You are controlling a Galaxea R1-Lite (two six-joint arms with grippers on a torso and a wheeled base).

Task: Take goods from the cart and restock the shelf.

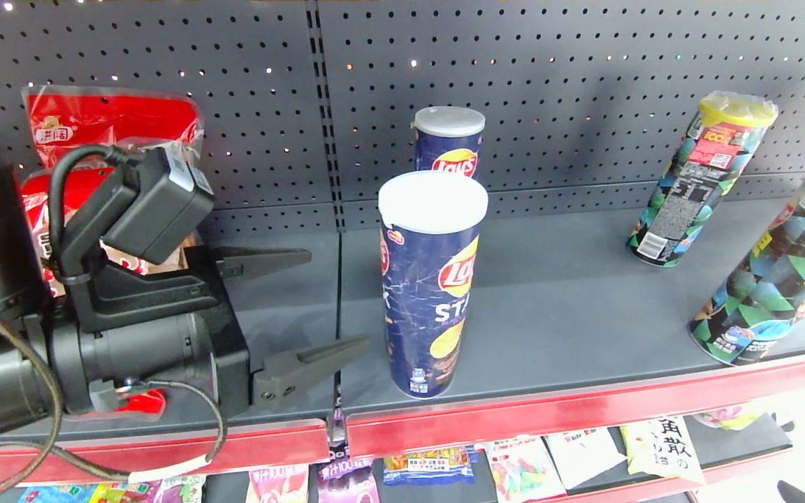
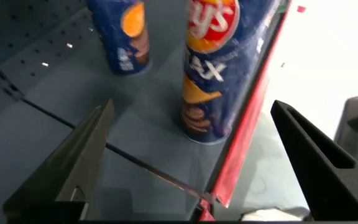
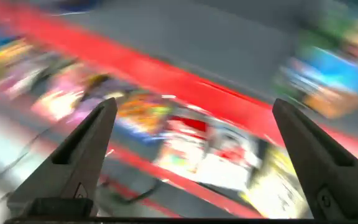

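Though beside front chip can (image 1: 432, 286), left jaws gape wide, empty; right jaws likewise.

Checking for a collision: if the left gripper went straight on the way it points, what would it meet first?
Most likely the front blue chip can, standing at the edge of the shelf right ahead of the open left gripper; depth is hard to judge.

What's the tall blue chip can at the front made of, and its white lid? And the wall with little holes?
The front blue can looks like a cardboard tube with a glossy printed skin; light gleams on it. Its lid is probably smooth plastic. The back wall seems painted metal, evenly punched.
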